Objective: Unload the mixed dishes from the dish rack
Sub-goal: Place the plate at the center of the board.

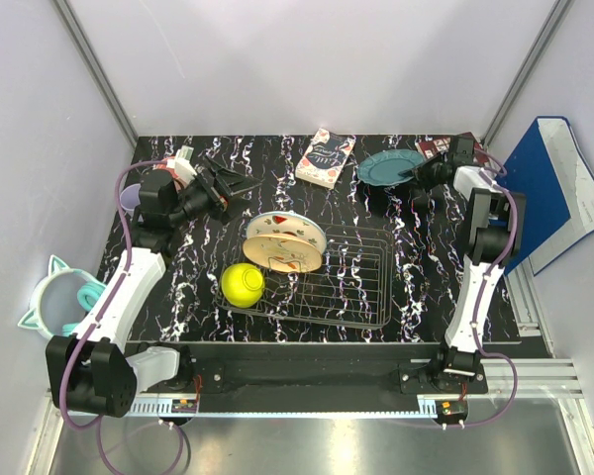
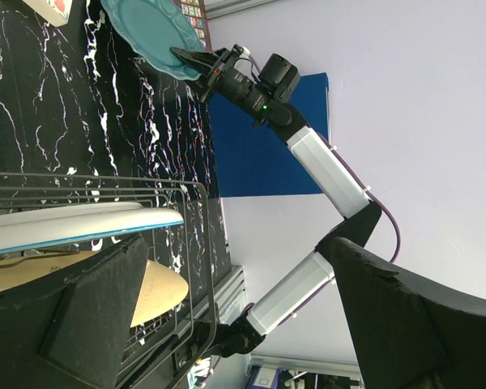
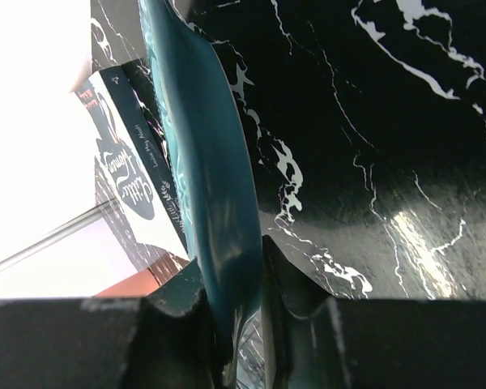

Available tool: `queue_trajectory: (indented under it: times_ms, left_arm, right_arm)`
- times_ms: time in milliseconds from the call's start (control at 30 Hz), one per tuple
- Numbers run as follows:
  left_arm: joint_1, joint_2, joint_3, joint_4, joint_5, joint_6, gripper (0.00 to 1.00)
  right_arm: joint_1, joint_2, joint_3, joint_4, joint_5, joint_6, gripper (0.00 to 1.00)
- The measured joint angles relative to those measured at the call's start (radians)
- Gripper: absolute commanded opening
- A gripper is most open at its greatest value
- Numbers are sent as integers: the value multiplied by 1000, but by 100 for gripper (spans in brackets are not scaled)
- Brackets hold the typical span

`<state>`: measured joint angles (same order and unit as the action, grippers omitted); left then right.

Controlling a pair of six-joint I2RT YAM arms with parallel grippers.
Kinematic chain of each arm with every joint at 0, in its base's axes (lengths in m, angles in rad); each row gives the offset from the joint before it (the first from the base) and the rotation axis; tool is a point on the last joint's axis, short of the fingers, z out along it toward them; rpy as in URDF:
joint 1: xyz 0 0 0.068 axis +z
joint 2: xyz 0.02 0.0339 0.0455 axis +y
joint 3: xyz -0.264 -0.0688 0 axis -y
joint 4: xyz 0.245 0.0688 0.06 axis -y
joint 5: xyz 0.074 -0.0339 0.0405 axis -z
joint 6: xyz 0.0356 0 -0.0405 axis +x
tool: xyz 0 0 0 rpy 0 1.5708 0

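The dish rack [image 1: 361, 297] sits mid-table and holds a white red-spotted plate [image 1: 287, 228] and a peach plate [image 1: 277, 255], both on edge. A yellow-green bowl [image 1: 243, 284] is at the rack's left end. My right gripper [image 1: 423, 174] is shut on the rim of the teal scalloped plate [image 1: 389, 166] at the back right. In the right wrist view its gripper [image 3: 236, 312] pinches the teal plate [image 3: 202, 162]. My left gripper [image 1: 242, 191] hangs open and empty behind the rack's left end. A lilac cup [image 1: 131, 198] stands far left.
A mint cat-eared bowl [image 1: 51, 302] rests off the table's left side. A patterned book [image 1: 325, 158] lies at the back centre, and another one [image 1: 436, 147] to the right of the teal plate. A blue folder [image 1: 554, 188] leans at the right wall.
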<state>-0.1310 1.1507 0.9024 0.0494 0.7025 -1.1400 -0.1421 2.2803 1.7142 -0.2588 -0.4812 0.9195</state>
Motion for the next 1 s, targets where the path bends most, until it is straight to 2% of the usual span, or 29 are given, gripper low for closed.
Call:
queue_trajectory:
  times_ms: [67, 100, 200, 233, 333, 633, 1000]
  left_arm:
    - [0, 0, 0, -5, 0, 2, 99]
    - [0, 0, 0, -6, 0, 3, 99]
    - [0, 0, 0, -11, -1, 8, 99]
    - [0, 0, 0, -11, -1, 8, 99]
    - [0, 0, 0, -11, -2, 7, 99]
    - [0, 0, -2, -10, -2, 6, 99]
    - [0, -3, -1, -71, -29, 45, 99]
  right_arm:
    - [0, 9, 14, -11, -3, 0, 7]
    - [0, 10, 17, -15, -3, 0, 22]
    - [0, 10, 17, -16, -7, 3, 41]
    - [0, 10, 17, -18, -10, 3, 51]
    - [3, 10, 12, -35, -8, 4, 60]
    - [5, 8, -8, -114, 3, -14, 73]
    - [7, -123, 61, -423, 215, -176, 74]
